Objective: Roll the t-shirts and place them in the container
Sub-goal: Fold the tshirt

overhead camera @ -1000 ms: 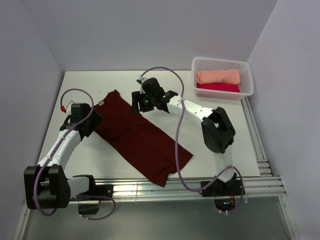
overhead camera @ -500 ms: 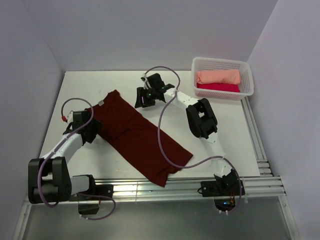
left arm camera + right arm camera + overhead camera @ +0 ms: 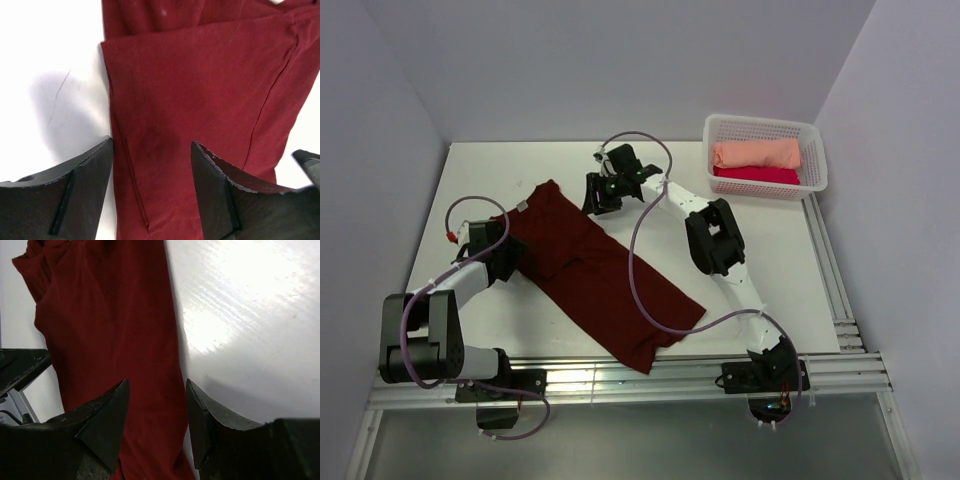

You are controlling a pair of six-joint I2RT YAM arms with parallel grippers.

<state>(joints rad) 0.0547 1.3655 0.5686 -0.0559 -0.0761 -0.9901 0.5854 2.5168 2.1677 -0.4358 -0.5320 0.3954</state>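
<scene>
A dark maroon t-shirt [image 3: 595, 275] lies flat and diagonal on the white table, its small grey neck label [image 3: 523, 207] at the far left end. My left gripper [image 3: 506, 257] is open at the shirt's left edge; in the left wrist view [image 3: 152, 150] its jaws straddle the cloth's hem [image 3: 127, 165]. My right gripper [image 3: 597, 196] is open at the shirt's far right edge; in the right wrist view [image 3: 157, 390] the maroon cloth [image 3: 110, 340] lies under its jaws. A rolled peach shirt [image 3: 756, 152] and a rolled crimson shirt [image 3: 756, 175] lie in the basket.
A white mesh basket [image 3: 815, 150] stands at the back right of the table. Metal rails [image 3: 830, 270] run along the table's right and near edges. The right arm's cable [image 3: 638, 250] loops over the shirt. Grey walls close in the left, back and right.
The left gripper has shifted only slightly nearer along the shirt's left edge. The right arm has stretched out flatter, its gripper moving slightly left and farther along the shirt's top edge.
</scene>
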